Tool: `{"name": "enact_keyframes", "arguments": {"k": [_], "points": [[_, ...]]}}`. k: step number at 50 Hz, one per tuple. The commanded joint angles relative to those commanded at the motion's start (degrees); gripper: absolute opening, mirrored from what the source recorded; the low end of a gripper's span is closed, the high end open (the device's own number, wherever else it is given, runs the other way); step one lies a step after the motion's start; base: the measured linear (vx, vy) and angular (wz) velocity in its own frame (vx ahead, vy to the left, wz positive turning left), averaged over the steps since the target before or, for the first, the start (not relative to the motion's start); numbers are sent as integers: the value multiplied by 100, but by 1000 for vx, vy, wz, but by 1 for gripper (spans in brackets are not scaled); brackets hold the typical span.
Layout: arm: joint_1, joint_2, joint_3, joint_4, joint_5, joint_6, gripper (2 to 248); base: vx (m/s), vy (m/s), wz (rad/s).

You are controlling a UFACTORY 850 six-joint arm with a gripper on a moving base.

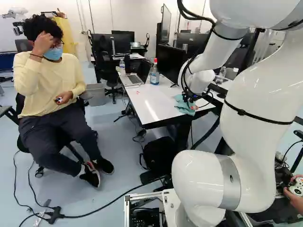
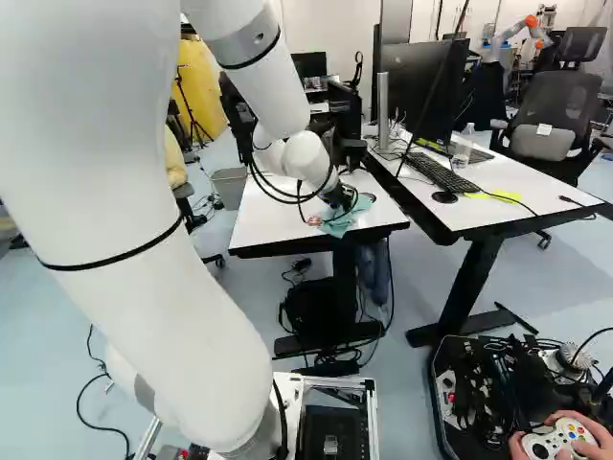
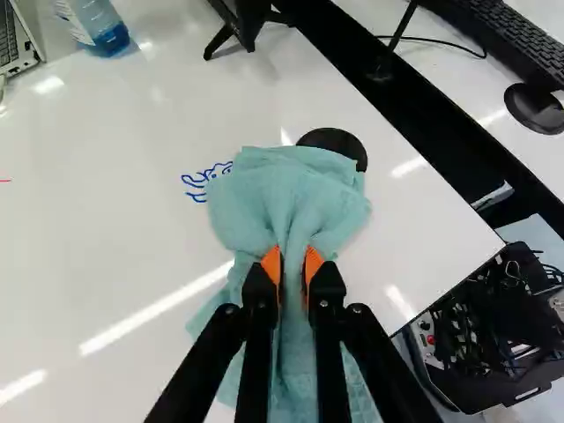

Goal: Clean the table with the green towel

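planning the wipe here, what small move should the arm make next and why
Probably a short slide of the green towel, kept against the table, over the blue marks: the gripper has the towel pinched between its pads, and the marks show right beside the towel's edge, on the side toward the blue bottle.

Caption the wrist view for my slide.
End effector pinching a green towel on a white table, beside blue marker scribbles and a black disc.

Base views behind arm [image 1: 255, 137], facing ahead — wrist close, downward — table [image 3: 115, 229] shared.
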Motion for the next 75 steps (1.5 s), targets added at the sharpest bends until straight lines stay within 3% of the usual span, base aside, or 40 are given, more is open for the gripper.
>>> {"name": "enact_keyframes", "arguments": {"k": [17,46,75], "points": [[10,-64,-71,0,-10,0,51,0,0,0],[125,-780,-884,0,-10,0,51,0,0,0],[550,-1246,-1444,0,-10,0,51,0,0,0]]}}
